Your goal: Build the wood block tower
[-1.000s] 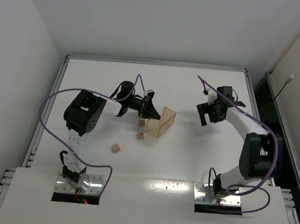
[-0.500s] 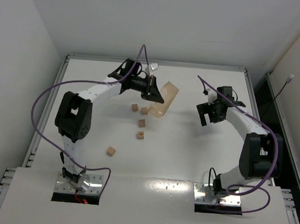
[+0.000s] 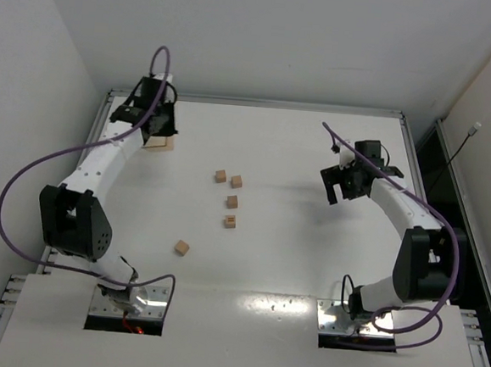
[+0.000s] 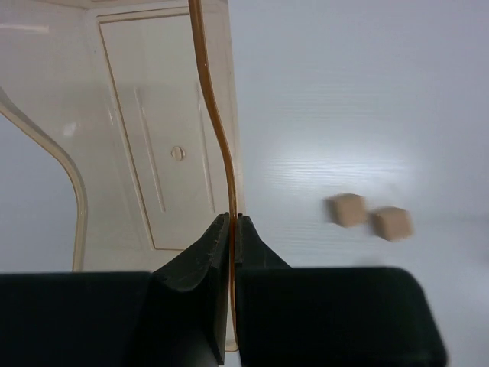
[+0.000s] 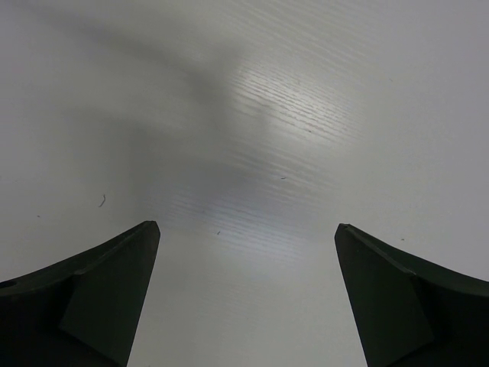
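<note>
From above: can count five small light tan wooden cubes (image 3: pixel 232 201) lying apart and flat on the white table (image 3: pixel 307 265), none stacked; at the far left corner, left gripper (image 3: pixel 155 127) hiding most of a pale see-through tan plastic box (image 3: pixel 158 143); right gripper (image 3: pixel 342 186) hanging well apart, jaws spread.
Left wrist: black fingers (image 4: pixel 191 290) pinching the box's thin wall; two blurry cubes beyond; box cut off at the top.
Right wrist: fingers (image 5: pixel 92 290) wide apart, cut off below; table between.

White links (image 3: pixel 103 159), black joints (image 3: pixel 76 225), purple cables (image 3: pixel 2 203), black end effectors (image 3: pixel 338 192)
</note>
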Robot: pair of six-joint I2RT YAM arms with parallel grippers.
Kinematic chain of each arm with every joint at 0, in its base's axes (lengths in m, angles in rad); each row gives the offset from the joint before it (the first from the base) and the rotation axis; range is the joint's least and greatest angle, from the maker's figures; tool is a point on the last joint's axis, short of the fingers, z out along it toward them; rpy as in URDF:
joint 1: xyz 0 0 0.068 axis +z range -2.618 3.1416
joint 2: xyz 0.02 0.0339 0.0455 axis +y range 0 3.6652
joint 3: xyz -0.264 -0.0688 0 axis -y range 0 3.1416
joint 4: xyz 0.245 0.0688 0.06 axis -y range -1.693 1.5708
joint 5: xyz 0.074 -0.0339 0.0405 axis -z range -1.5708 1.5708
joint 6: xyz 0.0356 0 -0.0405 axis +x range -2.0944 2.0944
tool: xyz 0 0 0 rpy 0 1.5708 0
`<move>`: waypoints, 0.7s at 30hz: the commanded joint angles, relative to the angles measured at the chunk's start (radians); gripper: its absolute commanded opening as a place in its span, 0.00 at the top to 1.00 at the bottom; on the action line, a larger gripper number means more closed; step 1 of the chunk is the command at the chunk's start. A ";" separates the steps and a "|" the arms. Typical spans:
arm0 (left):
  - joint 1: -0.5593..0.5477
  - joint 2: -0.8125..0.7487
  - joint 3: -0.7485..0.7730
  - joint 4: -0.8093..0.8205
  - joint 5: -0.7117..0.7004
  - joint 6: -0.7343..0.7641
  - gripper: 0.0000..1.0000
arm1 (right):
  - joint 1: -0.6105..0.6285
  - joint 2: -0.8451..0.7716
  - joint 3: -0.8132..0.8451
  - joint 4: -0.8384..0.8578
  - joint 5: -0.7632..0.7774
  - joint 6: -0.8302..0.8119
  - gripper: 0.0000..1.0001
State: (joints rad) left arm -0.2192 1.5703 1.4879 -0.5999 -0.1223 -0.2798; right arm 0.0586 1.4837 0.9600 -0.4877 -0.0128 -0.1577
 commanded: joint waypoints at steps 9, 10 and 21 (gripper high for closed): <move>0.282 0.226 0.147 -0.052 -0.136 0.172 1.00 | 0.046 0.003 0.074 0.011 -0.046 0.003 0.04; 0.296 0.282 0.173 -0.067 -0.123 0.192 1.00 | 0.046 0.003 0.074 0.011 -0.046 0.003 0.04; 0.371 0.645 0.557 -0.181 -0.025 0.232 1.00 | 0.046 0.003 0.056 0.011 -0.046 0.003 0.04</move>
State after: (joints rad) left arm 0.1318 2.1967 1.9606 -0.7509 -0.1493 -0.0711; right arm 0.1005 1.4899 0.9916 -0.4980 -0.0387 -0.1574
